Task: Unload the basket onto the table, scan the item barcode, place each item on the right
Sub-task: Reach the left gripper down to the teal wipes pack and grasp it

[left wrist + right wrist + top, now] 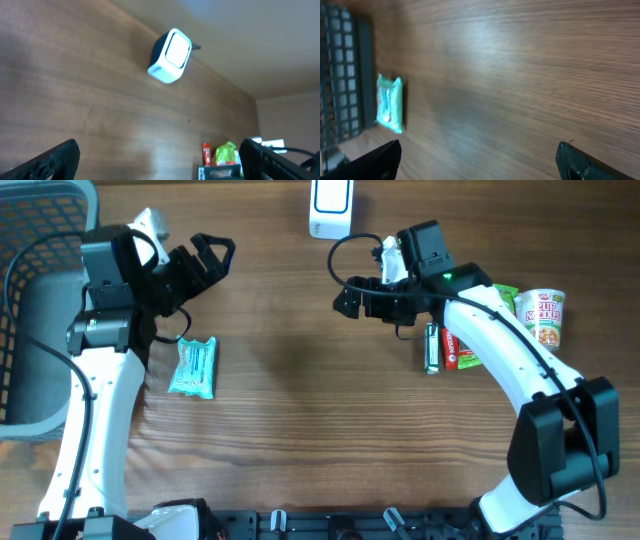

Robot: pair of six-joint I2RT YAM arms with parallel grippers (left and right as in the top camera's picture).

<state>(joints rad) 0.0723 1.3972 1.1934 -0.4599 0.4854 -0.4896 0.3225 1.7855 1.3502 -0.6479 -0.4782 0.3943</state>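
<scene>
Brown wood-grain table (300, 410): the teal packet (192, 367) lies flat beside the left arm, near the grey basket (40, 240). The white scanner (331, 205) sits at the far edge, with a pale wall (260, 40) beyond. Left gripper (212, 262) and right gripper (345, 292) are both spread wide, grasping nothing.
</scene>
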